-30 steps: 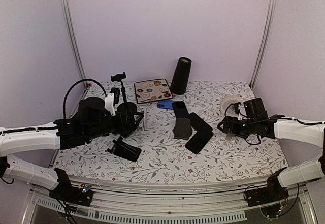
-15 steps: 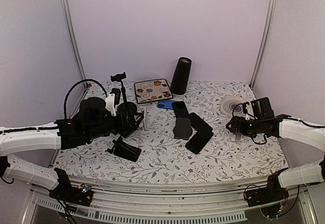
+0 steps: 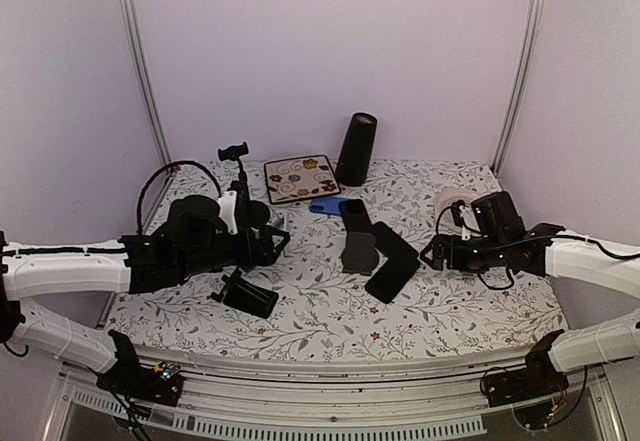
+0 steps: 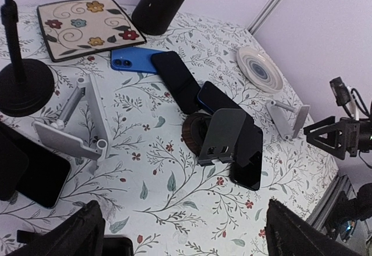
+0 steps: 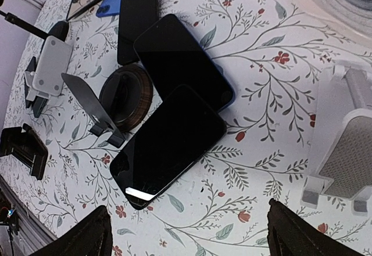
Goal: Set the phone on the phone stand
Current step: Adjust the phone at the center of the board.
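While hovering low above the table (image 3: 300, 333), gaping wide and gripping nothing: left pincer (image 3: 274, 241), right pincer (image 3: 432, 253). Draped in white cloth (image 3: 460, 311) printed with grey vines and small red blooms. Flat at mid-table, a glossy black phone (image 3: 392, 273), overlapping a second phone (image 5: 180, 58), just beside a grey wedge phone stand (image 3: 358, 251) on a dark round base. Farther back, a square flowered tile (image 3: 302, 178) and a tapered matte cylinder (image 3: 355, 149). Beyond, plain lilac walls (image 3: 330, 41), metal corner posts (image 3: 140, 71).

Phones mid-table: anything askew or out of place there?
Yes. Three black phones lie flat in an overlapping chain beside the grey stand, the farthest overlapping a blue phone; none of them is on a stand.
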`<state>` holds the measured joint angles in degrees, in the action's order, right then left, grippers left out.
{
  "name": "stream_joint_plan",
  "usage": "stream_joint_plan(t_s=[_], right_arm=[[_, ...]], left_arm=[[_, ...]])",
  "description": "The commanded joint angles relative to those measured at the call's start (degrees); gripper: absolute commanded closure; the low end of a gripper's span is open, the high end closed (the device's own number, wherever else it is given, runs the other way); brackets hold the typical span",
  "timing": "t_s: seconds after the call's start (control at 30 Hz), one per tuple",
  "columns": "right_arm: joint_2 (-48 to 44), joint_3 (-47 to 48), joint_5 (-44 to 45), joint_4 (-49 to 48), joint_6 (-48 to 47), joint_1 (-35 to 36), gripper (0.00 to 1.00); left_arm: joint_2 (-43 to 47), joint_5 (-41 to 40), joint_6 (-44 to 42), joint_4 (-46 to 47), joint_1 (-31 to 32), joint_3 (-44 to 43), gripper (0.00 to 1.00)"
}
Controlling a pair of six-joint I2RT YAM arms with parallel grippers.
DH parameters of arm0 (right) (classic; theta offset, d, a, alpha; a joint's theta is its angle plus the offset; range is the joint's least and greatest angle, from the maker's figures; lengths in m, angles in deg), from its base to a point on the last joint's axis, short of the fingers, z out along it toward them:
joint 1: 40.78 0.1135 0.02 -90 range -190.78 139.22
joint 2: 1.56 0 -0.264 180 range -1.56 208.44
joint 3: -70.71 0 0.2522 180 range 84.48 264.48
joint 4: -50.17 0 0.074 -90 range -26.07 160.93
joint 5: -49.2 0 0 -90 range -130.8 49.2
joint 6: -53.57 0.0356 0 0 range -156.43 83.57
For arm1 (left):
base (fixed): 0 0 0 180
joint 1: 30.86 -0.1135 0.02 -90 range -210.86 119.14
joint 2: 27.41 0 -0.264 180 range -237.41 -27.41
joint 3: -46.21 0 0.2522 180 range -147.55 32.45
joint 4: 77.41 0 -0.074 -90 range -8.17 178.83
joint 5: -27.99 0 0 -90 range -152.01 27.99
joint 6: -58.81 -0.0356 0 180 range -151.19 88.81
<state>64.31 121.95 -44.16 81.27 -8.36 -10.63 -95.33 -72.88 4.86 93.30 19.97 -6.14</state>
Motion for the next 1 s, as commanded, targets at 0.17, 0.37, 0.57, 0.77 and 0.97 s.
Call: stream_joint_plan(t_s=[0.17, 0.37, 0.57, 0.77, 0.97], right_arm=[[12.26, 0.75, 0.99, -9.49, 5.89, 4.50, 0.07], [19.92, 3.74, 2.03, -12.22, 6.81, 6.16, 0.07], [26.86, 6.96, 2.92, -13.06, 6.83, 7.32, 0.07], [33.98, 13.19, 5.91, -10.30, 5.58, 8.92, 0.05], [38.78, 20.21, 9.12, -6.28, 3.33, 9.83, 0.04]], left_arm=[[-1.94, 0.24, 0.21, 1.44, 3.84, -1.89, 0.04], [-1.96, -0.58, 0.76, 1.20, 4.82, -1.67, 0.04], [-1.65, -1.27, 0.85, 0.64, 5.06, -1.61, 0.04], [-1.69, -1.58, 1.04, 0.62, 5.15, -1.49, 0.04], [-1.60, -1.52, 1.51, 0.54, 5.41, -1.28, 0.04]])
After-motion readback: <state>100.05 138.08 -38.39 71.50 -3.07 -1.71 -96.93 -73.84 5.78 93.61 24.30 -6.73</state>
